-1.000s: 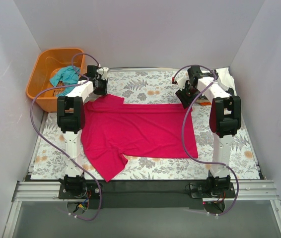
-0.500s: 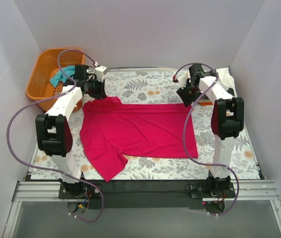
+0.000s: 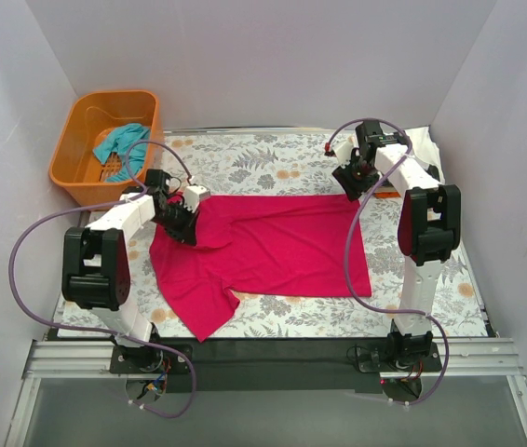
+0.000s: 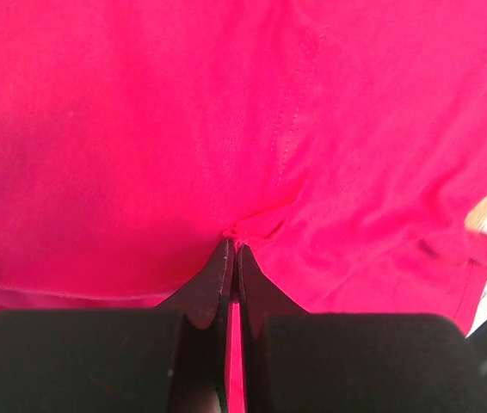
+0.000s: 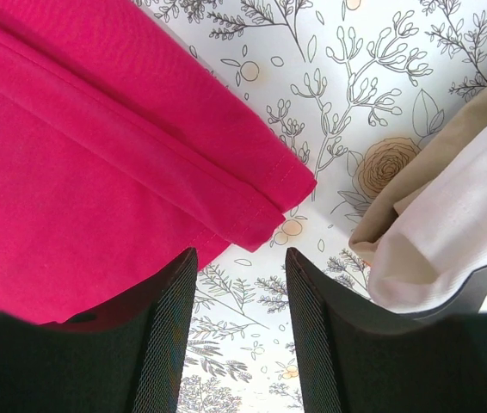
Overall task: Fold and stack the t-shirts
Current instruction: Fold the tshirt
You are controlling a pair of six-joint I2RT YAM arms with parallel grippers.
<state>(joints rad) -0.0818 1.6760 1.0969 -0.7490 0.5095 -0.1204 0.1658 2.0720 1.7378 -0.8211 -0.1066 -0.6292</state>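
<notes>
A magenta-red t-shirt lies spread on the floral table cloth. My left gripper is shut on a pinch of its far left sleeve and holds it folded over the shirt's body; the left wrist view shows the fingertips pinching red cloth. My right gripper is open and empty, just above the table by the shirt's far right corner. A teal t-shirt lies in the orange basket. A white t-shirt lies at the back right, also in the right wrist view.
The orange basket stands at the back left, on the table's corner. Grey walls close in the table on three sides. The shirt's near sleeve points toward the front edge.
My left gripper has moved from the far left corner toward me, dragging the shirt's far sleeve over onto the body. My right gripper has barely moved.
</notes>
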